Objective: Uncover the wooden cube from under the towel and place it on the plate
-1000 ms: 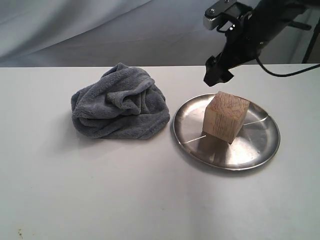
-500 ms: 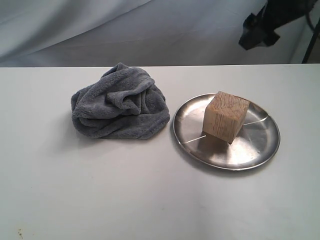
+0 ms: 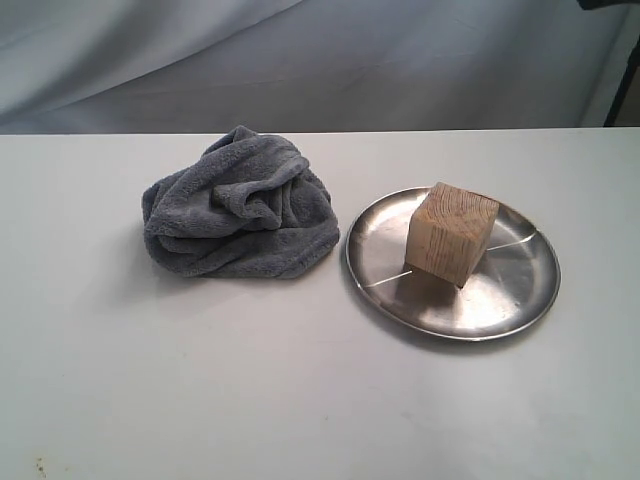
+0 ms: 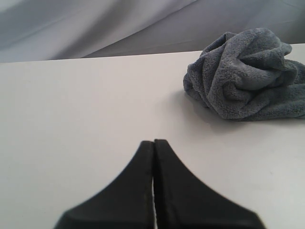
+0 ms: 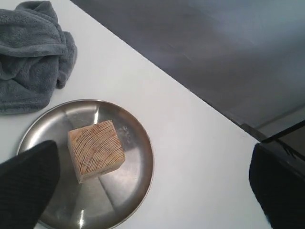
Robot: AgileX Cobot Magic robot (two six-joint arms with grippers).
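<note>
One wooden cube [image 3: 452, 232], pale light-brown, with fine parallel grain lines down the sides and curved rings on the top face. Sits uncovered on the plate [image 3: 520, 290], right across the faint line that crosses the shiny silver face. Spans roughly a third of the plate's width. Looks a little tilted in the exterior view.

On the right gripper [image 5: 152, 150]: spread wide, with black fingers [image 5: 28, 186] far apart at opposite edges of the right wrist view and nothing held. Hangs well above the white table [image 3: 300, 400]. Cube down below the gap, touching neither finger, much closer to one than to the other. Towel [image 3: 240, 205] out beyond that same nearer finger, past its tip, just beside the plate's rim and not on it.

On the left gripper [image 4: 153, 148]: pressed together, tip against tip with only a hairline seam, nothing caught there. Points low across bare tabletop. Towel ahead of the tips and off to one side, well apart from them.

Dark grey, fluffy terry cloth, bunched into a heap of many folds, about as wide as the plate.
</note>
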